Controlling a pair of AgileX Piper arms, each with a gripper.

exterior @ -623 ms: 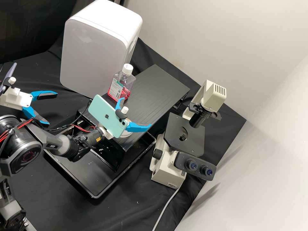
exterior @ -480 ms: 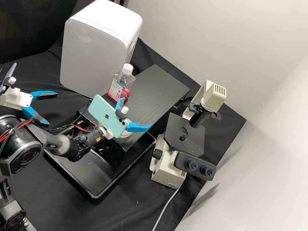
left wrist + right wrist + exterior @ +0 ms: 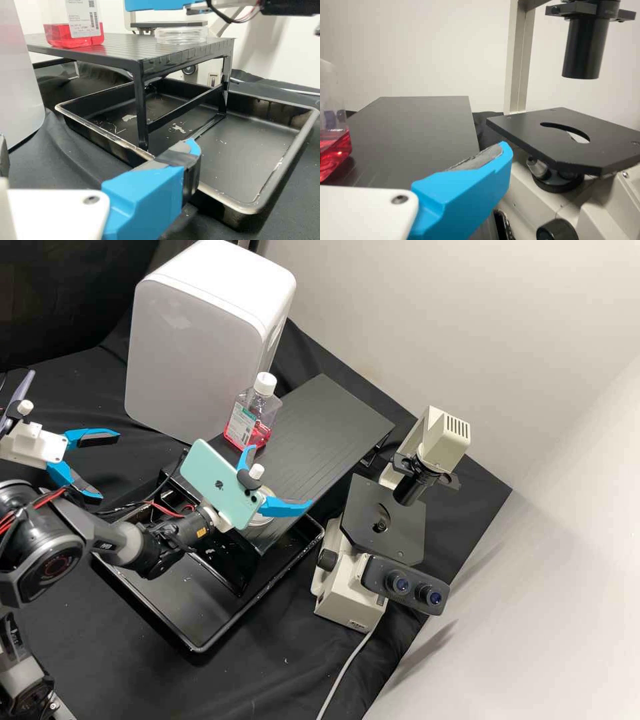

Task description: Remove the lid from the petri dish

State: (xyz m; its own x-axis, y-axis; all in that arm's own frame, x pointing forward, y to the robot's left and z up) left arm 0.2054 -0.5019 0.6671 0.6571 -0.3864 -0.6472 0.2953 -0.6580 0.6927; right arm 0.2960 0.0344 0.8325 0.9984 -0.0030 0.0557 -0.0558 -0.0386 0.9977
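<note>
A black cloth-covered surface (image 3: pixel 100 653) carried everything. At its far side stood a large white rounded cabinet (image 3: pixel 200 327). In front of it a wide black tray (image 3: pixel 175 603) lay on the surface, and a black ribbed platform (image 3: pixel 320 427) on thin legs stood with its near legs inside the tray. To the right of the tray, just beside it, stood a white microscope (image 3: pixel 387 540) with a black stage and dark eyepieces.

The right arm (image 3: pixel 127 543) stretched over the tray toward the near end of the platform, with a mint-green phone (image 3: pixel 223 483) fixed at its wrist. A clear bottle (image 3: pixel 250 413) of red liquid with a white cap stood upright on the platform, near the cabinet.

The right hand (image 3: pixel 283 474) hovered above the platform's near end with its blue fingers (image 3: pixel 470 185) spread wide and nothing between them. The left hand (image 3: pixel 109 465) hung to the left of the tray, well apart from the platform, its fingers likewise spread and empty.

The petri dish (image 3: pixel 181 35) sat on the platform's near corner under the right hand, untouched, and its lid looked in place.
</note>
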